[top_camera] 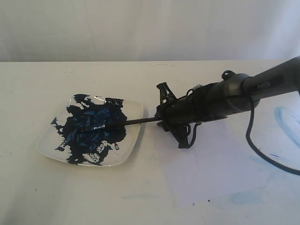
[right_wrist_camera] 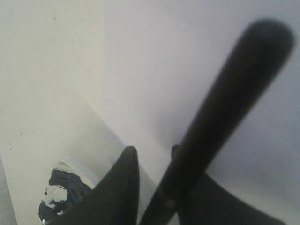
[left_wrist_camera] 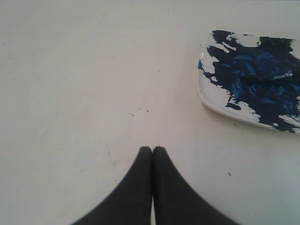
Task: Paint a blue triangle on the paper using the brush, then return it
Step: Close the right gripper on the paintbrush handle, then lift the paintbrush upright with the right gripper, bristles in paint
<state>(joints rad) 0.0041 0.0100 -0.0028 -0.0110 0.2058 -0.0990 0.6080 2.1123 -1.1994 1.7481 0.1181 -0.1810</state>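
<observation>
The brush [top_camera: 126, 123] lies with its tip in the blue paint on the plate [top_camera: 135, 108], at centre left of the exterior view. Its handle runs right into the right gripper [top_camera: 171, 116]. That gripper's fingers [right_wrist_camera: 119, 187] stand on either side of the handle. In the right wrist view a thin gap seems to show on one side, but the handle is blurred and close to the lens, so I cannot tell whether they are pinching it yet.

The left gripper [left_wrist_camera: 152, 150] is out of the exterior view. In its own view it hangs over the bare table [left_wrist_camera: 70, 93] with its fingers pressed together and nothing between them. The plate sits at the upper right of that frame.

The paper [top_camera: 225, 168] fills the lower right of the exterior view, under and beyond the right arm. It looks blank, with faint light-blue smears [top_camera: 285, 121] on the table around it, and no dark triangle shows on the part in view.

The task looks to be at its start, with the brush being taken up from the paint. Lifting it, carrying it to the paper, painting the three sides and returning the brush are all still to do.
</observation>
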